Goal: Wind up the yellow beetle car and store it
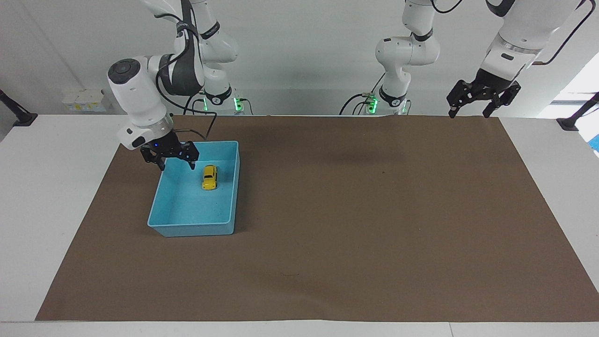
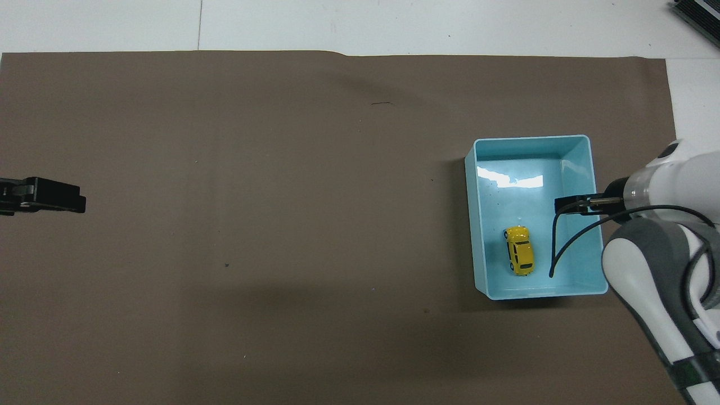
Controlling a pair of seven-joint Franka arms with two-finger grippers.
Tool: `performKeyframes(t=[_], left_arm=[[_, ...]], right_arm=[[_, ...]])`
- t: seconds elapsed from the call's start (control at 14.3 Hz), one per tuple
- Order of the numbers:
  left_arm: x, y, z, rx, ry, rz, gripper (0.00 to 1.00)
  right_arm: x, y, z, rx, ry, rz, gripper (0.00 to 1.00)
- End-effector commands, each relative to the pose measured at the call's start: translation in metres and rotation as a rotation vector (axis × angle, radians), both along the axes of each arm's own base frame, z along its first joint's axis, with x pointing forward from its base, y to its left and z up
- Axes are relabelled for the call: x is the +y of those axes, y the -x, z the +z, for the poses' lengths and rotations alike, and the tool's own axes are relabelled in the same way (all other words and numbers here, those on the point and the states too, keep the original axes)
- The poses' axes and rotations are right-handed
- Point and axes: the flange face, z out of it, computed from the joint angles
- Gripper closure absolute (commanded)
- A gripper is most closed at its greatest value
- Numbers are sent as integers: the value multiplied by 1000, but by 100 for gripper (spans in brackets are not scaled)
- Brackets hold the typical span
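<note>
Both arms are glossy white, built of rounded segments with dark grey bands at the joints. The right arm's wrist ends in a round grey cap, and a thin black cable loops from it to the black right hand (image 1: 170, 153). The left hand (image 1: 483, 96) is black too. Green lights glow at both bases.

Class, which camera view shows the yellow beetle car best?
The overhead view: the yellow beetle car is seen from straight above, whole and uncovered, lying on the floor of the blue bin. The facing view shows the car smaller and at a slant, though also uncovered, with the open right gripper raised beside it.
</note>
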Motion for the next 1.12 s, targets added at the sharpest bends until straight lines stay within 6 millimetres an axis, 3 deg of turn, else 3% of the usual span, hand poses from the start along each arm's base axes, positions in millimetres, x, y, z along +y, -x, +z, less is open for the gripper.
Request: performKeyframes(t=[0.0,0.35,0.49,0.7,0.91,1.05], left_arm=[[3,5,3,7,11,-2,0],[3,5,3,7,11,-3,0],[3,5,3,5,11,-1,0],[3,5,3,5,11,-1,0],[3,5,3,7,11,-2,0],[3,5,3,5,11,-1,0]], right_arm=[[-14,-9,37,9,25,-61,0],[-20,-9,101,54,43,-119,0],[-29,-2,126,82,38,-139,0],[-26,9,170,115,33,-155,0],[-5,14,187,122,26,-163,0],[0,14,184,133,25,-159,0]])
